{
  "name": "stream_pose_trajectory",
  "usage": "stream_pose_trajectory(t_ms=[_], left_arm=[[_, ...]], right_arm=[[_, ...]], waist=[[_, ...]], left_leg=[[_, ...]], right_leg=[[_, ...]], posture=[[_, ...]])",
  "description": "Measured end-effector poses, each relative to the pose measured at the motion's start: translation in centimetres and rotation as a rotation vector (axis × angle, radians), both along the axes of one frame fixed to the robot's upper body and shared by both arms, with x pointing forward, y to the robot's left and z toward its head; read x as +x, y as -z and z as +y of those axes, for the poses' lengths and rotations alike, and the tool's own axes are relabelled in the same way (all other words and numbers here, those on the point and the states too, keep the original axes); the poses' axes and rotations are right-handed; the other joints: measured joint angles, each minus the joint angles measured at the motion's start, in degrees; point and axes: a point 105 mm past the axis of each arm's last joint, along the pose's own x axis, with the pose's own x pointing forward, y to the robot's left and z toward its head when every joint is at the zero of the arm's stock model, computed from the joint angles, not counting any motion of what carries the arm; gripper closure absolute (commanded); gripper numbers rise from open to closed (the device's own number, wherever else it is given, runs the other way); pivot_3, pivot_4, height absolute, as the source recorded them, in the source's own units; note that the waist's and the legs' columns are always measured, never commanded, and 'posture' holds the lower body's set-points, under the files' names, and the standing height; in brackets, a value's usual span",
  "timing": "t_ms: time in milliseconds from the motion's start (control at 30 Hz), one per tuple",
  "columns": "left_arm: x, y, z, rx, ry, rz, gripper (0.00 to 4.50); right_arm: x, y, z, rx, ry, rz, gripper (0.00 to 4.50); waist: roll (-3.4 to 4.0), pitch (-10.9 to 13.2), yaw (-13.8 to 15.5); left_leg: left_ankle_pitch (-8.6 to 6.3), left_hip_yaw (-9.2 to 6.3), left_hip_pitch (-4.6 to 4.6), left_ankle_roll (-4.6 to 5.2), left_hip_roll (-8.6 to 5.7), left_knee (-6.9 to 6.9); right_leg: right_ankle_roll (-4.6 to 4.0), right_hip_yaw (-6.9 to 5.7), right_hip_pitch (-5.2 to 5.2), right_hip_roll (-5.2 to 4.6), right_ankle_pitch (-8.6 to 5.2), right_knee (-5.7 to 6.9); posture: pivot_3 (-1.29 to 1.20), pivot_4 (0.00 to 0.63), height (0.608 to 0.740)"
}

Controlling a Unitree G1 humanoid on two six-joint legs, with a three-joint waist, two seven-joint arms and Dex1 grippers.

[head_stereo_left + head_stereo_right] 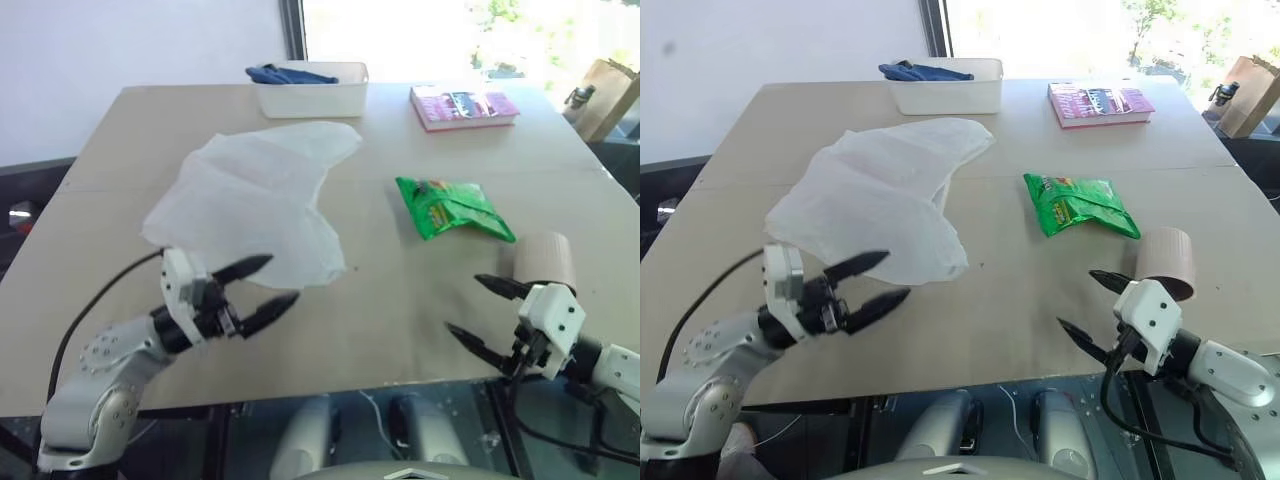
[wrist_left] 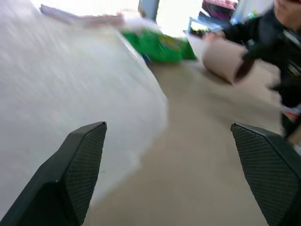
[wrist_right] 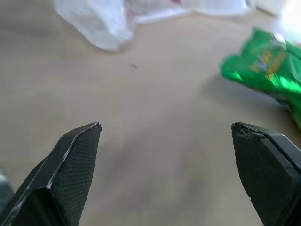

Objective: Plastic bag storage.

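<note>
The plastic bag point(image 1: 255, 195), thin and translucent white, lies spread flat on the left half of the table point(image 1: 380, 300). My left gripper point(image 1: 262, 286) hovers open just in front of the bag's near edge, its black fingers pointing toward the table's middle, nothing between them. The bag's edge point(image 2: 70, 84) shows beyond those fingers in the left wrist view. Over the table's front right edge my right gripper point(image 1: 472, 310) stands open and empty, pointing left, with the bag point(image 3: 101, 21) far ahead of it.
A green snack packet point(image 1: 450, 207) lies right of centre. A brown cardboard tube point(image 1: 542, 258) lies on its side just behind the right gripper. At the back stand a white tray point(image 1: 310, 90) holding a blue cloth point(image 1: 290, 74) and a pink book point(image 1: 462, 106).
</note>
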Motion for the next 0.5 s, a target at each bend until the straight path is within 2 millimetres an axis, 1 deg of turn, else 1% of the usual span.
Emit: stream_pose_trajectory(t_ms=[33, 100, 133, 200, 233, 300, 367, 400, 433, 500], left_arm=[[0.4, -0.6, 0.0, -0.003, -0.018, -0.012, 0.06], [2.0, -2.8, -0.5, 0.013, -0.067, -0.037, 0.06], [2.3, -3.5, -0.6, 0.022, -0.078, -0.047, 0.06], [3.7, -6.1, -1.5, 0.022, -0.116, -0.037, 0.06], [4.1, -7.0, -1.8, 0.035, -0.140, -0.039, 0.06], [4.6, -7.5, -2.0, 0.072, -0.176, -0.027, 0.06], [5.2, -7.2, -1.9, 0.110, -0.223, 0.014, 0.06], [7.3, -7.5, -2.8, 0.151, -0.276, 0.066, 0.06], [7.7, -7.9, -2.9, 0.143, -0.296, 0.070, 0.06], [8.3, -8.0, -2.8, 0.090, -0.315, 0.110, 0.06]], right_arm=[[-0.3, -0.3, 0.2, 0.009, -0.019, -0.007, 0.00], [-0.9, -1.1, 0.3, 0.028, -0.058, -0.027, 0.00], [-1.0, -1.3, 0.3, 0.029, -0.068, -0.037, 0.00], [-1.2, -2.0, 0.1, 0.022, -0.090, -0.056, 0.00], [-1.2, -2.3, 0.0, 0.013, -0.095, -0.066, 0.00], [-1.2, -2.5, -0.3, 0.000, -0.092, -0.078, 0.00], [-0.9, -2.6, -0.6, -0.011, -0.081, -0.084, 0.00], [1.5, -3.1, -1.4, -0.075, -0.015, -0.137, 0.00], [2.1, -3.3, -1.4, -0.083, 0.006, -0.153, 0.00], [3.0, -3.2, -0.6, -0.066, 0.011, -0.155, 0.00]], waist=[[0.00, 0.00, -0.06], [-0.08, 0.04, 0.04], [-0.08, 0.04, -0.02], [-0.11, 0.05, -0.04], [-0.12, 0.05, -0.18], [-0.11, 0.04, -0.36], [-0.09, 0.04, -0.83], [-0.22, 0.16, -0.40], [-0.22, 0.15, -0.34], [-0.22, 0.15, -0.45]], left_leg=[[0.00, 0.00, 0.01, 0.00, 0.00, 0.00], [0.00, -0.05, 0.00, 0.00, -0.01, 0.07], [0.00, -0.08, 0.02, 0.00, -0.01, 0.09], [0.00, -0.07, 0.17, 0.00, -0.04, 0.10], [0.00, -0.04, 0.18, 0.00, -0.05, 0.10], [0.00, 0.00, 0.22, 0.00, -0.06, 0.06], [0.01, 0.12, 0.33, -0.04, -0.02, -0.05], [0.10, 0.06, 0.21, -0.17, -0.05, 0.01], [0.19, 0.06, 0.29, -0.32, -0.05, 0.00], [0.21, 0.06, 0.28, -0.37, -0.01, -0.02]], right_leg=[[-0.01, 0.00, 0.00, 0.00, 0.01, 0.00], [0.15, -0.05, 0.04, 0.03, 0.10, 0.02], [0.21, -0.08, 0.08, 0.03, 0.14, 0.02], [0.26, -0.14, 0.21, 0.04, 0.14, 0.02], [0.27, -0.25, 0.21, 0.04, 0.14, 0.02], [0.27, -0.21, 0.22, 0.06, 0.14, 0.02], [0.21, -0.04, 0.20, 0.16, 0.16, 0.05], [0.16, -0.15, 0.15, 0.40, 0.21, 0.06], [0.15, -0.14, 0.21, 0.36, 0.21, 0.07], [0.10, -0.12, 0.18, 0.30, 0.23, 0.08]], posture=[[0.00, 0.150, 0.740], [0.00, 0.150, 0.740], [0.00, 0.150, 0.740], [0.00, 0.150, 0.740], [0.00, 0.150, 0.740], [0.00, 0.150, 0.740], [0.00, 0.150, 0.740], [0.00, 0.150, 0.740], [0.00, 0.150, 0.740], [0.00, 0.150, 0.740]])
